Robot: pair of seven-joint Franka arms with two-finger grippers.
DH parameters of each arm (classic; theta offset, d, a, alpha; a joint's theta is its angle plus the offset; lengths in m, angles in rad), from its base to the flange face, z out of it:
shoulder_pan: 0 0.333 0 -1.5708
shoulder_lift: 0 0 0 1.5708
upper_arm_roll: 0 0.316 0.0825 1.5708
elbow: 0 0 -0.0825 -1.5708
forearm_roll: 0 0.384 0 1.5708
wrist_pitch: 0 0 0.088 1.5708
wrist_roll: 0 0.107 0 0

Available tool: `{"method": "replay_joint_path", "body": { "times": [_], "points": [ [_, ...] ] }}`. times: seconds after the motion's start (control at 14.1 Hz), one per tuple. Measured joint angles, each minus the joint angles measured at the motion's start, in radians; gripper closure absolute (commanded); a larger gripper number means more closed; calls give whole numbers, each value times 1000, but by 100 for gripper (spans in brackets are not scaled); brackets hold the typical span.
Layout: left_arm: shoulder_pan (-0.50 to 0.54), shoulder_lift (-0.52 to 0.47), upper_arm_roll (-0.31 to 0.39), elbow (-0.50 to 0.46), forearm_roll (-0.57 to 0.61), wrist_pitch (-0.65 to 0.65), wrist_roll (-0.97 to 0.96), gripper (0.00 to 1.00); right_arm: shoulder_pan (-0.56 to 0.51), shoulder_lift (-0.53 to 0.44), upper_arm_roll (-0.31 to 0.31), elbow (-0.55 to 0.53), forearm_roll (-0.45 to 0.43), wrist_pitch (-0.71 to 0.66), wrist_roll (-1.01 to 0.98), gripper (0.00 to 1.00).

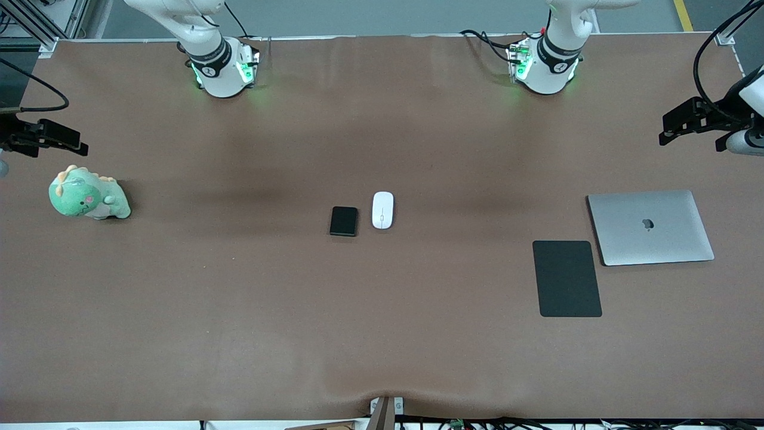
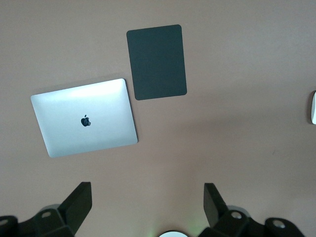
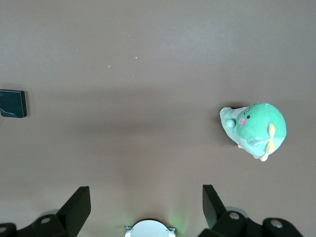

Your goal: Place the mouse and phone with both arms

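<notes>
Nearest my front camera lies the black mouse pad (image 1: 566, 278), flat on the brown table (image 1: 239, 322) toward the left arm's end, with the closed silver laptop (image 1: 650, 227) just beside it and a little farther off. At mid-table sit my two targets: the phone (image 1: 344, 221) and the mouse (image 1: 382, 209) side by side, near but not touching, the mouse on the side of the left arm. The green plush dinosaur (image 1: 88, 194) sits at the right arm's end.

I judge the mouse light, hard and smooth — its domed back will slip, so I would pinch it across its narrow waist, low on the flanks. The phone is a thin stiff slab, probably glassy; I would take it across its short width by the edges, jaws nearly down to the table.

Farther off, both arms wait. The left gripper (image 2: 146, 202) hangs high over the bare table near the laptop, fingers spread wide and empty; the right gripper (image 3: 146, 202) hovers over the table near the dinosaur, equally wide and empty.
</notes>
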Motion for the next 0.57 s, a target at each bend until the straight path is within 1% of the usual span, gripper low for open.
{"method": "replay_joint_path", "body": {
  "times": [0.28, 0.43, 0.57],
  "points": [
    [-5, 6, -4, -1, 0, 0, 0, 0, 0, -34, 1, -57, 0, 26, 0, 0],
    [-12, 26, -11, 0, 0, 3, -5, 0, 0, -41, 1, -70, 0, 29, 0, 0],
    [-18, 57, -35, 3, 0, 12, -64, 0, 0, -41, 1, -75, 0, 30, 0, 0]
  ]
}}
